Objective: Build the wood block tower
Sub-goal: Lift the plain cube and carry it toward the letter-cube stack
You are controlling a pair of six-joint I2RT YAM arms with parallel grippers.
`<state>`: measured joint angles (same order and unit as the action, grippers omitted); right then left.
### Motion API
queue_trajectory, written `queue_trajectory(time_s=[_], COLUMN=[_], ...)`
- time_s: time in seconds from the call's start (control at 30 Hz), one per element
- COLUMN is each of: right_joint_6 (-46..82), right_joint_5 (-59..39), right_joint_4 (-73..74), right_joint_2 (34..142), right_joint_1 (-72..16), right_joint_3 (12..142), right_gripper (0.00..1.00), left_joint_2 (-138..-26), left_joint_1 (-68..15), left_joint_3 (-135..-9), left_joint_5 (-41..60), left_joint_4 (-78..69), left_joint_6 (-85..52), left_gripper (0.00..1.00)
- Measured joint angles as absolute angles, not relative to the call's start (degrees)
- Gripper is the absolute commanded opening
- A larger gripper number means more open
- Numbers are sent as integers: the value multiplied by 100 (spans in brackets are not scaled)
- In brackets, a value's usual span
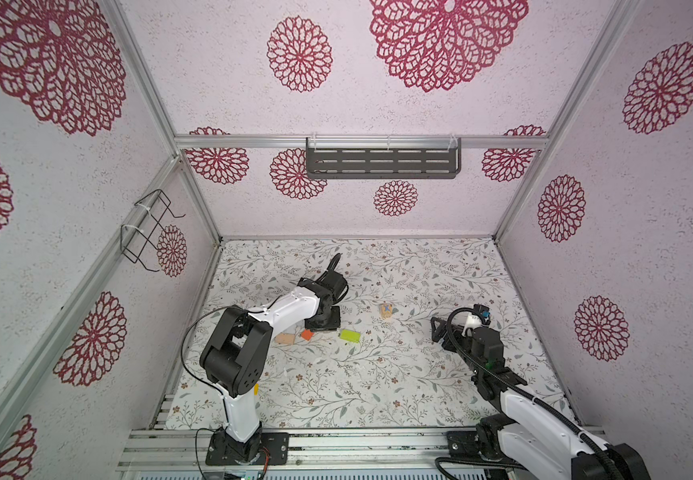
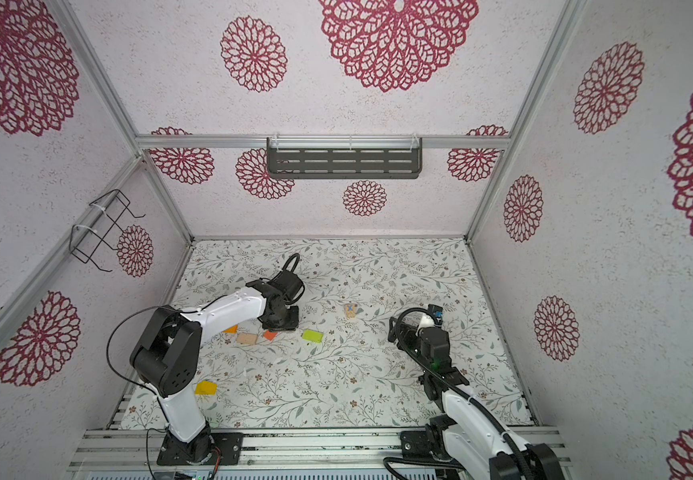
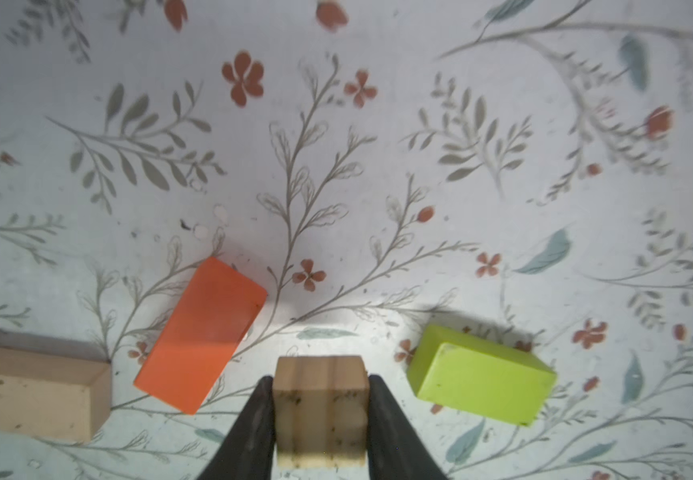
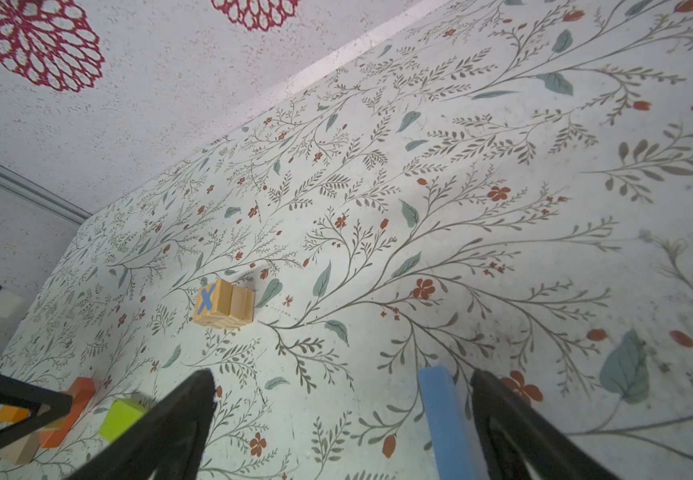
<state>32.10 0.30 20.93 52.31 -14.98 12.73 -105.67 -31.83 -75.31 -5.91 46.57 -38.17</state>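
1. The left arm [image 1: 286, 309] rises from its base at the near edge of the table [image 1: 378, 386] and folds at a raised elbow. Its white forearm reaches forward toward the middle, and the wrist bends so the left pincer [image 3: 320, 380] points straight down.
2. The left pincer is pinching a plain cube [image 3: 320, 411], with one finger pressed on each of two opposite sides. The cube sits between a red-orange bar [image 3: 201, 336] and a lime green bar [image 3: 481, 378], touching neither. A plain bar [image 3: 33, 395] lies to the left of the red-orange one. I cannot tell whether the cube is off the table.
3. The right arm [image 1: 519, 407] leans forward low from the near right corner. Its right pincer [image 4: 342, 374] is tilted down toward the table's middle.
4. The right pincer's fingers are spread wide. A light blue bar [image 4: 444, 424] sits just inside one finger, and I cannot tell whether they touch.
5. The wood block tower [image 1: 386, 311] stands mid-table between the two pincers, apart from both. It is a short stack of natural cubes with a blue X on top.
6. An orange bar [image 2: 230, 329] and a yellow bar [image 2: 206, 388] lie close by the left arm.
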Motion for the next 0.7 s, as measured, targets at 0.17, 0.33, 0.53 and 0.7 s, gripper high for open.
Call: queue_trajectory(time_s=[0.17,0.33,0.53,0.7], right_joint_6=[3304,3326,3555,3706], right_joint_5=[-30,1,123,156], right_joint_4=[1953,1726,1433,1295], right_joint_2=[5339,5310,5179,5063], right_joint_1=[-1496,-1492,-1487,-1476], right_joint_3=[1439,1520,1542,1542], right_gripper=[99,99,99,99], left_joint_2=[-10593,-10951,-11760,-12241], left_joint_1=[-3284,-3573,-3859,-4047], left_joint_3=[-8392,-9376,-10444,-11351], left_joint_5=[-711,-840,-915,-1066], left_joint_4=[5238,5758,6353,6766], left_joint_6=[-3865,-3981,-4193,-4362], left_gripper=[38,38,38,38])
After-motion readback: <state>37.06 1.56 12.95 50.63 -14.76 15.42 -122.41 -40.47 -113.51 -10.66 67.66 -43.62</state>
